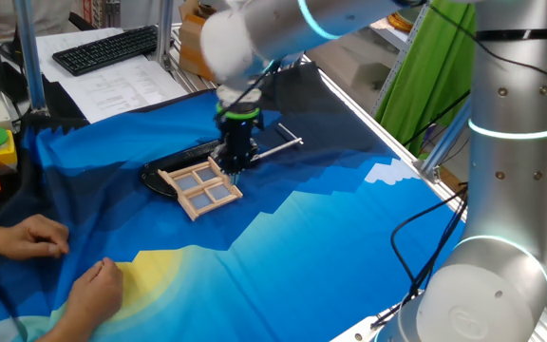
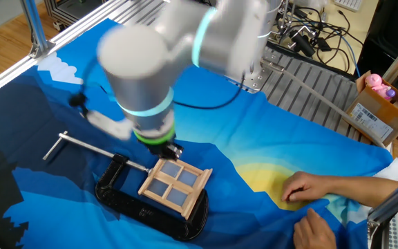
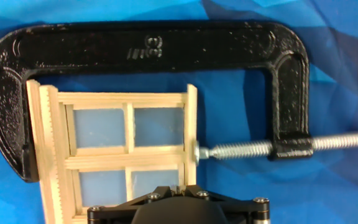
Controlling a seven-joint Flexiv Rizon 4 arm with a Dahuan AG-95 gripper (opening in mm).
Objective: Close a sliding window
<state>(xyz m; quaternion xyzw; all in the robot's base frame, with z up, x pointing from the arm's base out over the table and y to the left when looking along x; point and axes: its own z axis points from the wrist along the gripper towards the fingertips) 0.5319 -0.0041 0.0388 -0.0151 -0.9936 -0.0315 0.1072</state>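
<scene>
the sliding window (image 1: 202, 188), a small light-wood frame with four panes, lies flat on the blue cloth (image 1: 349, 247) that covers the tabletop, left of centre in one fixed view and low centre in the other fixed view (image 2: 175, 183). a black c-clamp (image 3: 148, 46) holds it: in the hand view the clamp's body arches across the top of the frame and down both sides, and its threaded screw (image 3: 241, 150) comes in from the right edge and presses against the window's right side rail. the window (image 3: 114, 155) fills the lower left of that view.

the pincer (image 1: 235, 161) hangs just above the window's upper right edge in one fixed view, close to where the screw meets the wood. only its dark housing shows at the bottom of the hand view, so i cannot tell whether it is spread or pressed together.

a person's two hands (image 1: 60, 261) rest on the cloth at the lower left, well apart from the window.
</scene>
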